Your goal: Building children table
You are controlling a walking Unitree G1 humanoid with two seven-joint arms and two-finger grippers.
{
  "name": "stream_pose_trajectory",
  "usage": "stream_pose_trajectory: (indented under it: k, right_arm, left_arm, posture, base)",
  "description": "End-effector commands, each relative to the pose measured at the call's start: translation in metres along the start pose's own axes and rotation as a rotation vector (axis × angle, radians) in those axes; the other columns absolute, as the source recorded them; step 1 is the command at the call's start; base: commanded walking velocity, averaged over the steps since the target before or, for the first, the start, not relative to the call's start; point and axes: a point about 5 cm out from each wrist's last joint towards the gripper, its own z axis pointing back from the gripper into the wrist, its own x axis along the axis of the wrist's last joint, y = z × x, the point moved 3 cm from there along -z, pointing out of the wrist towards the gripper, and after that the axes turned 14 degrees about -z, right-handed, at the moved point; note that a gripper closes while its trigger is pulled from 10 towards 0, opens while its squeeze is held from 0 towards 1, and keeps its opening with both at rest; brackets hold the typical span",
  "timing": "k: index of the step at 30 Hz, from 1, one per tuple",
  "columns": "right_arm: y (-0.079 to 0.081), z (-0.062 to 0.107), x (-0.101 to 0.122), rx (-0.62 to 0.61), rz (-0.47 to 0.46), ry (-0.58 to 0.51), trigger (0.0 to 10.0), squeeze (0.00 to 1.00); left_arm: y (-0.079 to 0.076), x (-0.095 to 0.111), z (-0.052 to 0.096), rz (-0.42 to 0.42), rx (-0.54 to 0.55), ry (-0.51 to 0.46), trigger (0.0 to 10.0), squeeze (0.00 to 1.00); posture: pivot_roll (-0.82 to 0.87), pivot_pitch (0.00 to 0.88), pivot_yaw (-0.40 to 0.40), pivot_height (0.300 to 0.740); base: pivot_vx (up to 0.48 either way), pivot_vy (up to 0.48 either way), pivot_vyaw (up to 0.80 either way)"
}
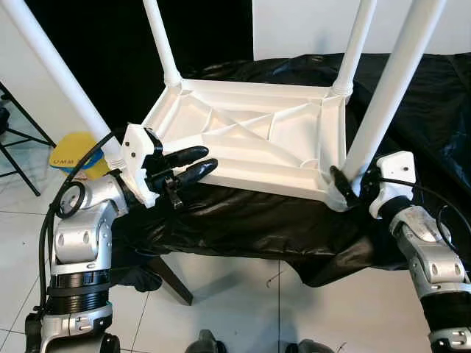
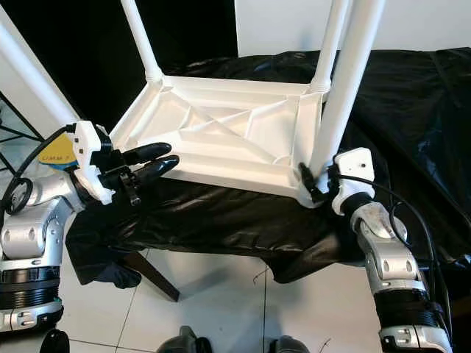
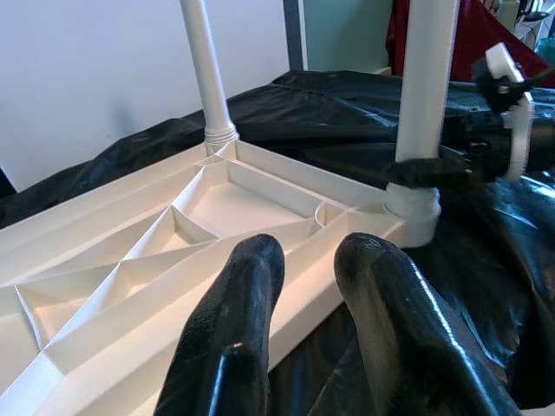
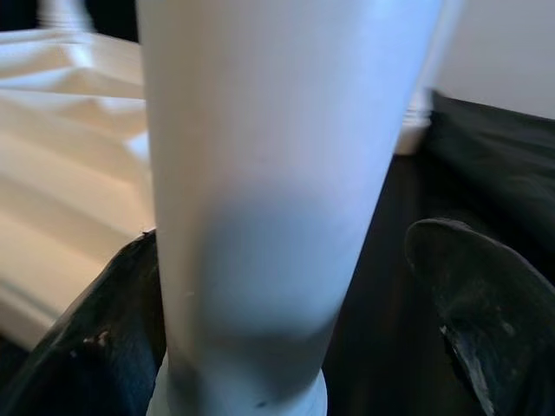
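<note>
The white children's table top (image 1: 250, 140) lies upside down on a table draped in black plastic sheet (image 1: 412, 95), its ribbed underside up and four white legs standing from its corners. The right tool (image 1: 344, 185) sits at the base of the near right leg (image 1: 386, 95), one black finger on each side of it; the wrist view shows a gap between the leg and one finger, so the fingers are apart around the leg rather than clamped. The left tool (image 1: 190, 163) hovers just over the near left edge of the top, close to the near left leg (image 1: 62, 73), fingers slightly apart and holding nothing. A yellow object (image 1: 73, 154) behind the left arm bears dark lettering too small to read. The top's near edge sits back from the sheet's front edge; white tiled floor (image 1: 243, 301) lies below.
</note>
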Motion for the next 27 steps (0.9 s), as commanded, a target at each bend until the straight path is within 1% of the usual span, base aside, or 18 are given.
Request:
stream_pose_trajectory:
  k: [1, 4, 9, 19, 20, 21, 23, 24, 25, 26, 27]
  right_arm:
    - [-0.021, 0.001, -0.003, -0.124, 0.001, -0.006, 10.0, 0.0]
    - [-0.019, 0.0, -0.003, -0.112, 0.0, -0.005, 10.0, 0.0]
    - [-0.009, -0.005, -0.005, -0.062, -0.003, -0.012, 10.0, 0.0]
    - [-0.007, -0.008, -0.005, -0.07, -0.004, -0.026, 10.0, 0.0]
    - [-0.019, -0.009, -0.007, -0.175, -0.01, -0.032, 10.0, 0.0]
    - [-0.019, -0.009, -0.007, -0.175, -0.01, -0.032, 10.0, 0.0]
    - [-0.031, -0.007, -0.01, -0.277, -0.032, -0.041, 10.0, 0.0]
    - [-0.031, -0.007, -0.01, -0.277, -0.032, -0.041, 10.0, 0.0]
    - [-0.036, -0.006, -0.011, -0.336, -0.058, -0.05, 10.0, 0.0]
    - [-0.036, -0.006, -0.011, -0.336, -0.058, -0.05, 10.0, 0.0]
    - [-0.041, -0.005, -0.012, -0.382, -0.072, -0.058, 10.0, 0.0]
  left_arm:
    - [0.022, -0.006, 0.006, 0.007, 0.293, 0.087, 10.0, 0.0]
    - [0.022, -0.006, 0.007, 0.008, 0.293, 0.087, 10.0, 0.0]
    - [0.023, -0.006, 0.008, 0.013, 0.299, 0.09, 10.0, 0.0]
    - [0.023, -0.006, 0.008, 0.013, 0.301, 0.091, 10.0, 0.0]
    - [0.021, -0.005, 0.007, 0.016, 0.295, 0.088, 10.0, 0.0]
    - [0.021, -0.005, 0.007, 0.016, 0.295, 0.088, 10.0, 0.0]
    - [0.019, -0.005, 0.005, 0.018, 0.29, 0.087, 10.0, 0.0]
    - [0.019, -0.005, 0.005, 0.018, 0.29, 0.087, 10.0, 0.0]
    - [0.018, -0.005, 0.005, 0.021, 0.286, 0.086, 10.0, 0.0]
    - [0.018, -0.005, 0.005, 0.021, 0.286, 0.086, 10.0, 0.0]
    - [0.018, -0.006, 0.004, 0.023, 0.284, 0.085, 10.0, 0.0]
  posture:
    - [-0.04, 0.075, 0.061, 0.74]
    - [-0.04, 0.075, 0.061, 0.74]
    - [-0.04, 0.075, 0.059, 0.74]
    - [-0.04, 0.075, 0.058, 0.74]
    - [-0.04, 0.075, 0.058, 0.74]
    - [-0.04, 0.075, 0.058, 0.74]
    - [-0.04, 0.076, 0.058, 0.74]
    - [-0.04, 0.076, 0.058, 0.74]
    - [-0.04, 0.075, 0.059, 0.74]
    - [-0.04, 0.075, 0.059, 0.74]
    - [-0.04, 0.076, 0.059, 0.74]
  base:
    - [0.0, 0.0, 0.0]
    - [0.0, 0.0, 0.0]
    - [0.0, 0.0, 0.0]
    - [0.0, 0.0, 0.0]
    - [0.0, 0.0, 0.0]
    - [0.0, 0.0, 0.0]
    - [0.0, 0.0, 0.0]
    - [0.0, 0.0, 0.0]
    - [0.0, 0.0, 0.0]
    - [0.0, 0.0, 0.0]
    - [0.0, 0.0, 0.0]
